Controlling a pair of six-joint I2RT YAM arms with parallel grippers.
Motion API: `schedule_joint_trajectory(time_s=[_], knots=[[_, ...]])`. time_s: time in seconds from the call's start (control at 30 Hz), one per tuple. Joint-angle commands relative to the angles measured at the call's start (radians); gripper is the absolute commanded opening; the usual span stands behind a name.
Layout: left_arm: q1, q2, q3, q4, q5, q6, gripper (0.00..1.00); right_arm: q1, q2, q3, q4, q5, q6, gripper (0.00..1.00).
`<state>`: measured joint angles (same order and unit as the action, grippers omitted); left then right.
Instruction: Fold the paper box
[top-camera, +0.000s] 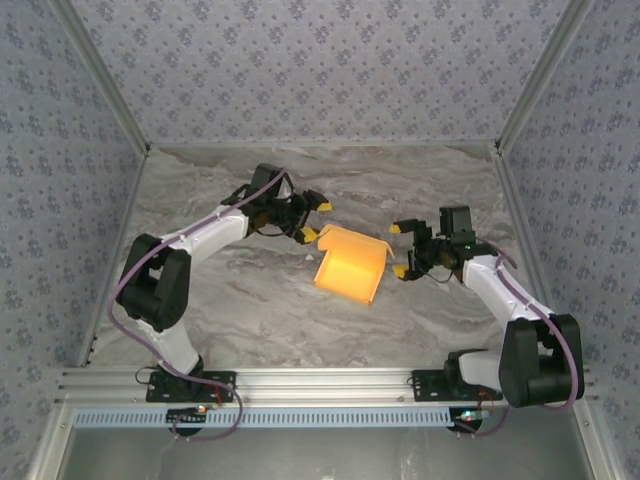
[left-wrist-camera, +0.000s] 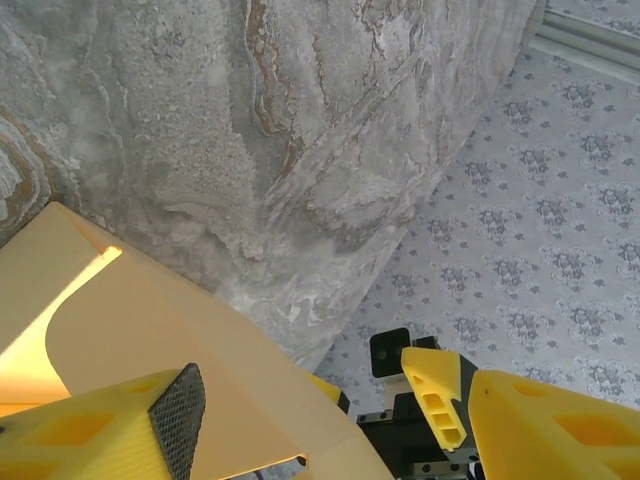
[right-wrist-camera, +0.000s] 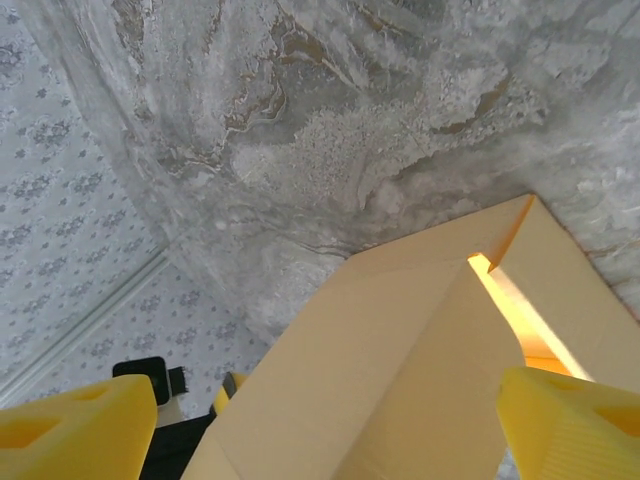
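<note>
Left end effector (top-camera: 315, 220) and right end effector (top-camera: 403, 250) are both open and hold nothing. The paper box (top-camera: 350, 262) sits on the desk (top-camera: 250, 300) between them, nearest the left one.

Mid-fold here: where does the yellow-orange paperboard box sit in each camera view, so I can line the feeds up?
Top external: the yellow-orange paperboard box lies near the centre of the picture, slightly right.
Left wrist: it covers the lower left corner.
Right wrist: it rises from the bottom edge, centre to right.
Shared landmark: the grey marbled tabletop lies under or behind the box in all three views.
</note>
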<state>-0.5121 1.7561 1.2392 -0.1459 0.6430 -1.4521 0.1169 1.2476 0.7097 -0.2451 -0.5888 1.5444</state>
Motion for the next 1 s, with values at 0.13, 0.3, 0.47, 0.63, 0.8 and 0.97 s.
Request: schedule_joint_trajectory(time_s=[0.13, 0.3, 0.47, 0.63, 0.8, 0.97], knots=[[-0.052, 0.013, -0.001, -0.012, 0.019, -0.11, 0.72, 0.035, -0.023, -0.039, 0.073, 0.028, 0.107, 0.81], [-0.074, -0.002, -0.034, 0.012, 0.025, -0.137, 0.72, 0.063, -0.022, -0.046, 0.086, 0.054, 0.126, 0.77], [-0.091, -0.012, -0.074, 0.033, 0.028, -0.149, 0.72, 0.072, -0.025, -0.059, 0.101, 0.059, 0.129, 0.73], [-0.101, -0.022, -0.123, 0.068, 0.033, -0.167, 0.72, 0.078, -0.029, -0.075, 0.097, 0.078, 0.124, 0.72], [-0.058, -0.039, -0.126, 0.057, 0.0, -0.094, 0.77, 0.08, -0.03, -0.077, 0.081, 0.086, 0.106, 0.78], [0.029, -0.095, -0.141, -0.08, -0.047, 0.04, 0.88, 0.072, -0.027, -0.01, -0.104, 0.112, -0.014, 0.91]])
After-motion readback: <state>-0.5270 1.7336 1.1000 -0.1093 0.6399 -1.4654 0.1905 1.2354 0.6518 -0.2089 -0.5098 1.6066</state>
